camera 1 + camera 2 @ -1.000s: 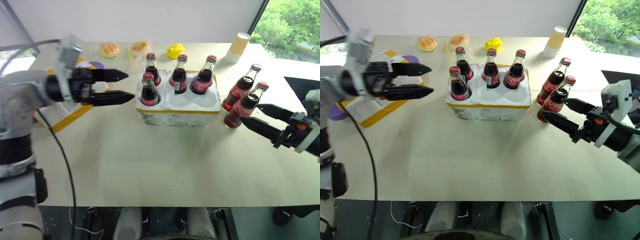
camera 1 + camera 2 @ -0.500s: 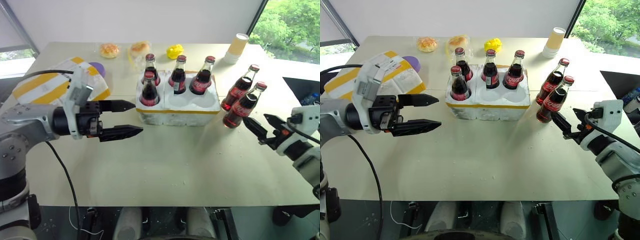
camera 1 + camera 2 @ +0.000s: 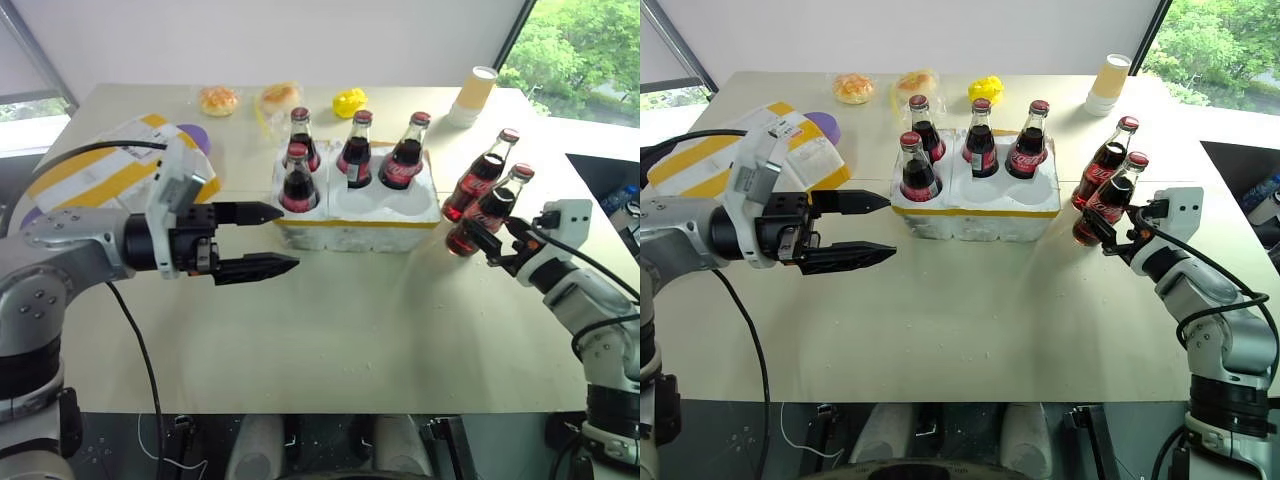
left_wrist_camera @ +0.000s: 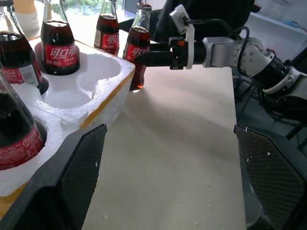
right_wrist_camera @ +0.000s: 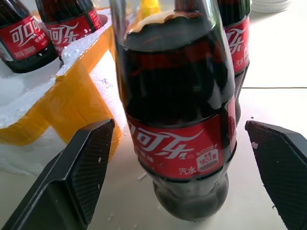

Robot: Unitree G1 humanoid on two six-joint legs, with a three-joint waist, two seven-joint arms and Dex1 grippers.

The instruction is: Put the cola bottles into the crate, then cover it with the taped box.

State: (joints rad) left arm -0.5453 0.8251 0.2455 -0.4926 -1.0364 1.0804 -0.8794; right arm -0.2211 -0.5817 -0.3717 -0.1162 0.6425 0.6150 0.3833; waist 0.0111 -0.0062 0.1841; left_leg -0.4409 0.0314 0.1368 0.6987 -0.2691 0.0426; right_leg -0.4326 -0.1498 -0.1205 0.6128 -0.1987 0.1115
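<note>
Right wrist view | cola bottle [image 5: 180, 120] upright between spread jaws, untouched

Paper cups [image 3: 477, 93], yellow toy [image 3: 350, 102], pastries [image 3: 219, 99]

Cola bottles [image 5: 180, 120]: clear glossy glass with sharp highlights, smooth red printed labels, red caps. Crate [image 4: 91, 88]: white foam, matt, coarse and granular, crumbling at the rims, banded with smooth, slightly shiny yellow tape; taped box [image 3: 700, 165]: same glossy yellow tape plus a matt white paper label. Table [image 3: 330, 340]: pale matt top flecked with foam crumbs; right gripper [image 5: 182, 201] fingers [image 5: 79, 177]: black, matt, fine cross-hatched texture.
</note>
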